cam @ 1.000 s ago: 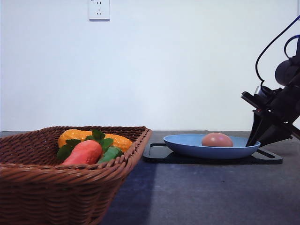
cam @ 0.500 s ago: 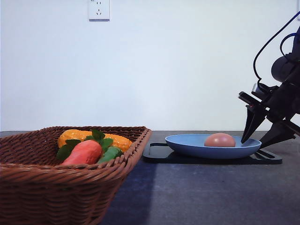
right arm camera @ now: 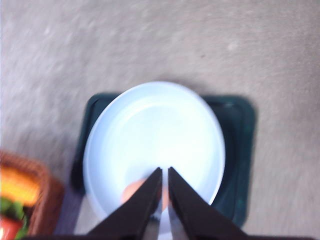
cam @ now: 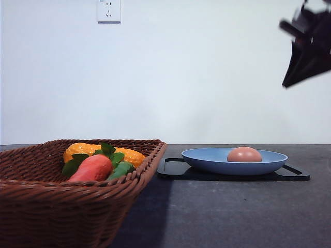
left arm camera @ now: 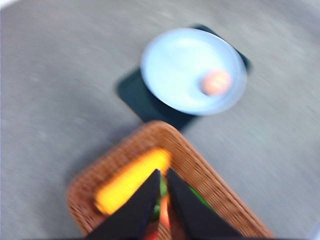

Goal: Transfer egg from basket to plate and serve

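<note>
Right tool (cam: 297,72): you see it high at the right edge of the front view, well above the counter (cam: 232,206), blurred; in its own wrist view (right arm camera: 165,200) the two black fingers stand nearly together with only a thin slit between them, and they hold nothing.

Left tool (left arm camera: 161,205): its fingers are likewise drawn almost together and empty, hanging over the basket (left arm camera: 200,170) without touching it.

Egg (cam: 244,154): pinkish-brown, lying in the plate (cam: 207,157), toward its right side in the front view. It sits well below the right tool and apart from it; in the right wrist view the egg (right arm camera: 132,190) is partly hidden behind the finger tips. From the left wrist view the egg (left arm camera: 216,82) lies well apart from that tool.

Plate: blue, round, resting on a flat black tray (cam: 173,168) on the dark grey counter.

Basket (cam: 62,206): brown wicker, at the left of the front view, just beside the tray. Inside you find a corn cob (cam: 83,150) and a carrot (cam: 93,169) with green leaves.

Wall: white, with a socket (cam: 108,10) at top left.
</note>
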Robot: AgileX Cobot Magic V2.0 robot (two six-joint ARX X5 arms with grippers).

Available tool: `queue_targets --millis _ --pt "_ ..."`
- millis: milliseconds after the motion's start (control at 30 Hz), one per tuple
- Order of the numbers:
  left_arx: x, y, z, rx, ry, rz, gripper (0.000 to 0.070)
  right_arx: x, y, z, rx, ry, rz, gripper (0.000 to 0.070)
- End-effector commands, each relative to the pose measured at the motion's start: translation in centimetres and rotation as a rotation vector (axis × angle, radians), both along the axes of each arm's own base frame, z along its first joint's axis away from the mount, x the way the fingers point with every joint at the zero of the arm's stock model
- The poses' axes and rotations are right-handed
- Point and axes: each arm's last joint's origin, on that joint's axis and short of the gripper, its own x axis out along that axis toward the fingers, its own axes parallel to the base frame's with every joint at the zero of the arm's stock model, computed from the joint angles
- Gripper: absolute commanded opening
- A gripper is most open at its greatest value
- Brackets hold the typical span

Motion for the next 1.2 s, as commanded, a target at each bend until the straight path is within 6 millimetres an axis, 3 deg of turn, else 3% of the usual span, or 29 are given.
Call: queue_targets --millis 0,233,400,567,833,1167 --pt "0.9 0.3 0.4 -0.01 -0.032 0.025 0.0 -1.1 0.7 0.8 -0.052 -0.027 0.023 0.0" --pt "2.8 3.2 -1.6 -0.059 -0.057 0.187 0.0 -7.4 3.5 2.1 -0.213 -0.137 0.037 0.0" --pt "2.5 4.3 -5.0 -0.107 -0.088 0.248 0.0 -11.6 4.6 0.8 -0.262 -0.285 0.032 0.0" --pt "0.8 4.8 -9.3 -0.173 -0.126 0.274 0.0 -14.9 4.8 -1.8 -0.279 -0.438 -0.017 0.0" --pt "-3.1 5.3 -14.5 -0.267 -0.201 0.317 0.0 -17.1 4.4 -5.8 -0.262 -0.583 -0.095 0.0" --pt "-3.6 5.2 -15.1 -0.291 -0.166 0.326 0.0 -17.1 4.4 -5.9 -0.216 -0.6 -0.125 0.0"
